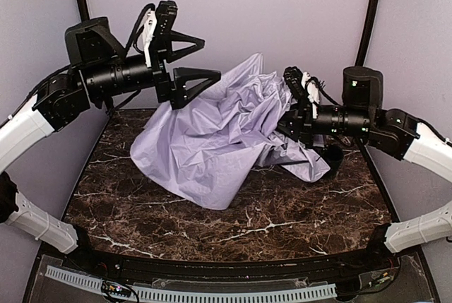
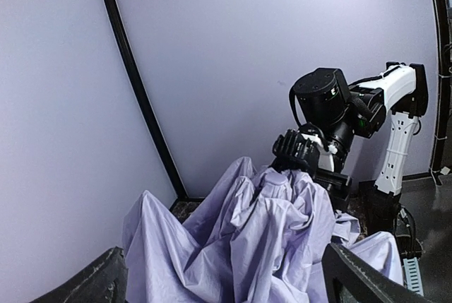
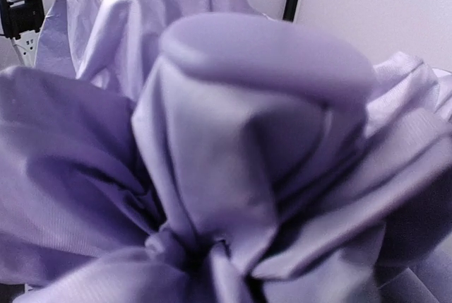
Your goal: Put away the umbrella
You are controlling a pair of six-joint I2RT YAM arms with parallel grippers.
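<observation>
1. The worktop [image 1: 296, 236] is dark marble with white veins.
2. The umbrella [image 1: 212, 140] lies crumpled across the middle and back of the worktop. Its pale lavender fabric is spread loose and rises to a peak beside the right arm [image 1: 353, 119]. On my right wrist feed, bunched folds fill most of the picture.
3. The left arm [image 1: 113, 77] hangs above the umbrella's back-left side. The left jaws are spread wide and hold nothing, with the fabric below them.
4. The right arm reaches in from the right, its tip pressed into the fabric. I cannot tell whether the right jaws are closed or have hold of anything.
</observation>
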